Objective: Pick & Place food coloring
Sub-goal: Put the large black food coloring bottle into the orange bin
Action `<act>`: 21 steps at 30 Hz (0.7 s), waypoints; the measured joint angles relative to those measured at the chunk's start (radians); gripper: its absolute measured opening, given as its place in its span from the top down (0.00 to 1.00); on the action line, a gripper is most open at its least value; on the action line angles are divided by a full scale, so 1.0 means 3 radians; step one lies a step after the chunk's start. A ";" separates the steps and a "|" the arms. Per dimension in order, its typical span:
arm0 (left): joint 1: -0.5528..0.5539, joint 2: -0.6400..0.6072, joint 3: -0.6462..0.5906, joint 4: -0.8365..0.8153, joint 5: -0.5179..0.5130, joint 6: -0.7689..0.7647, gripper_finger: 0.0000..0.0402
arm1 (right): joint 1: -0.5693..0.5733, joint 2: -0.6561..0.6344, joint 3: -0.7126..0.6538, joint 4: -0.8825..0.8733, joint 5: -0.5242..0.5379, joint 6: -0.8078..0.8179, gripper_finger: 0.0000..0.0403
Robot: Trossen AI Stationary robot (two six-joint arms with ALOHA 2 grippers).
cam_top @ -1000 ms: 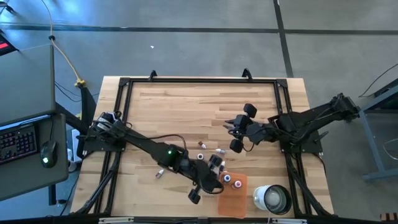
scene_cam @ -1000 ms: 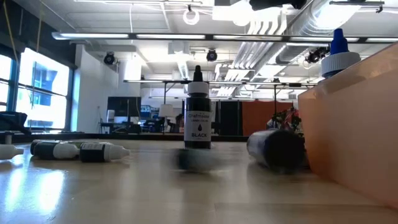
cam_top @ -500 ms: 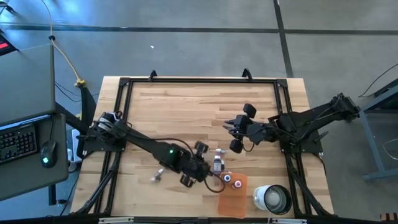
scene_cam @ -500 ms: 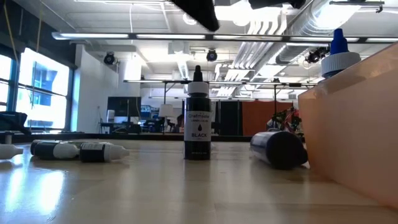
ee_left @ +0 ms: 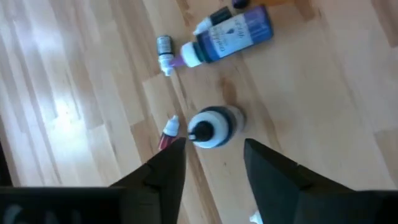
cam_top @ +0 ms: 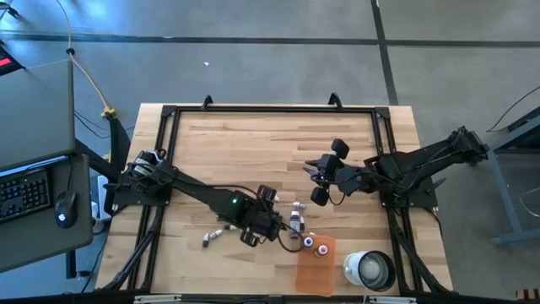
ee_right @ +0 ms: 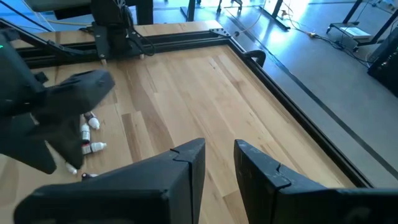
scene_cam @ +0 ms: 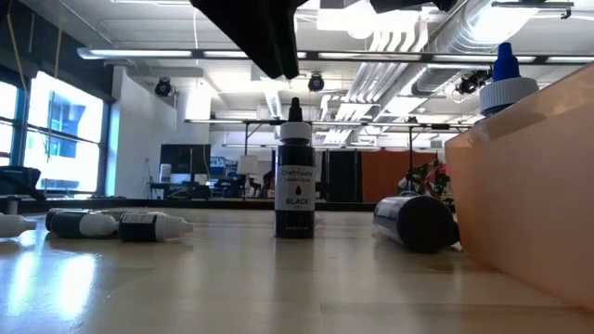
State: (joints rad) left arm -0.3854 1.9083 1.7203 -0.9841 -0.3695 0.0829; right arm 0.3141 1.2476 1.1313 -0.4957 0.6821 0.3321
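A black food coloring bottle (scene_cam: 295,172) stands upright on the wooden table. The left wrist view looks down on its dark cap (ee_left: 210,126). My left gripper (ee_left: 214,155) hangs open above it, a finger on either side, touching nothing; it also shows in the high view (cam_top: 275,221). A purple-labelled bottle (ee_left: 230,34), a tiny one (ee_left: 165,50) and a red-tipped one (ee_left: 168,134) lie nearby. A red-capped bottle (cam_top: 308,242) and a blue-capped one (cam_top: 323,249) stand on the orange tray (cam_top: 316,272). My right gripper (ee_right: 219,155) waits over the table's right half, slightly open, with nothing between its fingers.
A white round cup (cam_top: 369,268) stands right of the tray at the near edge. More small bottles lie left of my left arm (cam_top: 215,235), seen in the low view as lying bottles (scene_cam: 121,224). A dark bottle (scene_cam: 418,223) lies against the tray's wall (scene_cam: 529,186).
My left gripper has come down and drawn back from the tray toward the table's left and far side. The black bottle stands upright where it was.
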 joint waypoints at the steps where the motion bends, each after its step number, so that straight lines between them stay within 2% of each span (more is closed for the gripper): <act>1: 0.0031 0.0012 0.0000 0.0005 0.0003 0.0001 0.59 | 0.0000 0.0000 0.0000 -0.0001 -0.0001 0.0000 0.81; 4: 0.0171 0.0033 -0.0001 0.0003 0.0111 0.0022 0.58 | 0.0000 0.0000 0.0000 0.0000 -0.0001 0.0000 0.81; 11: 0.0416 0.0032 -0.0001 0.0068 0.0857 0.0058 0.58 | 0.0000 0.0000 0.0001 0.0001 0.0064 -0.0001 0.81; 21: 0.0455 0.0032 -0.0001 0.0131 0.0932 0.0059 0.58 | 0.0000 0.0000 0.0001 0.0001 0.0093 -0.0001 0.81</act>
State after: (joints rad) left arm -0.2489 1.9179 1.7199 -0.9449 -0.0898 0.1005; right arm 0.3141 1.2476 1.1316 -0.4953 0.7101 0.3317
